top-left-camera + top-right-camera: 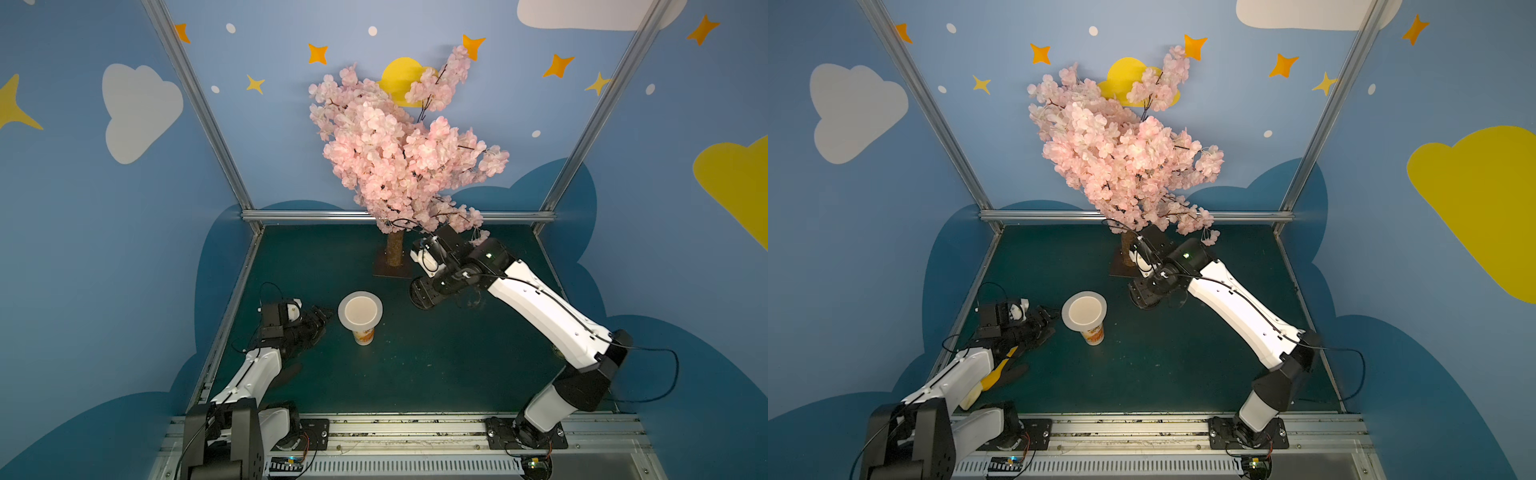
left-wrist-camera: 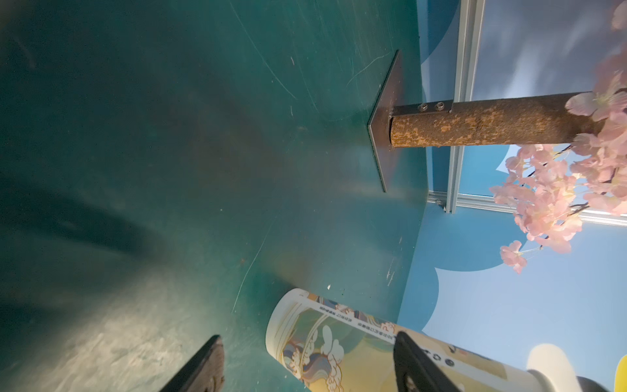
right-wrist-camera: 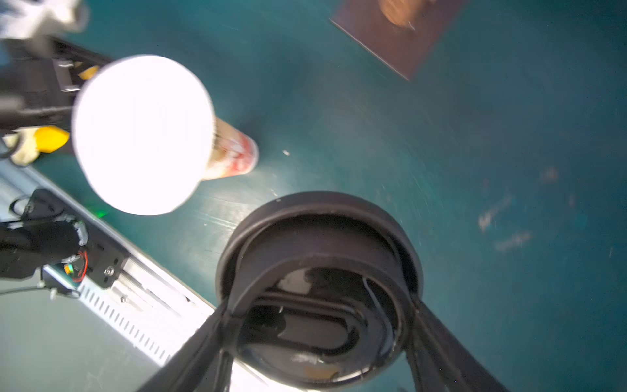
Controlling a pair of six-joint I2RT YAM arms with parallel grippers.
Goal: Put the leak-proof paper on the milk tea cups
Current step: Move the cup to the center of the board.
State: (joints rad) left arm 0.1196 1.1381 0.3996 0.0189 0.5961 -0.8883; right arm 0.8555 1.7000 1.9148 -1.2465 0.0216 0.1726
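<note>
The left claw (image 1: 327,322) hovers low over the green table (image 1: 415,374) with its fingers spread wide, gripping nothing. Just ahead of its fingertips the milk tea cup (image 1: 364,336) stands upright. The leak-proof paper (image 1: 360,312) lies flat across the cup's mouth, its edge overhanging all round. Past the cup from the left claw, and well apart from it, the right claw (image 3: 320,302) pinches a black lid (image 3: 315,207) by its rim. A pink blossom tree (image 1: 395,249) stands just behind the right claw.
</note>
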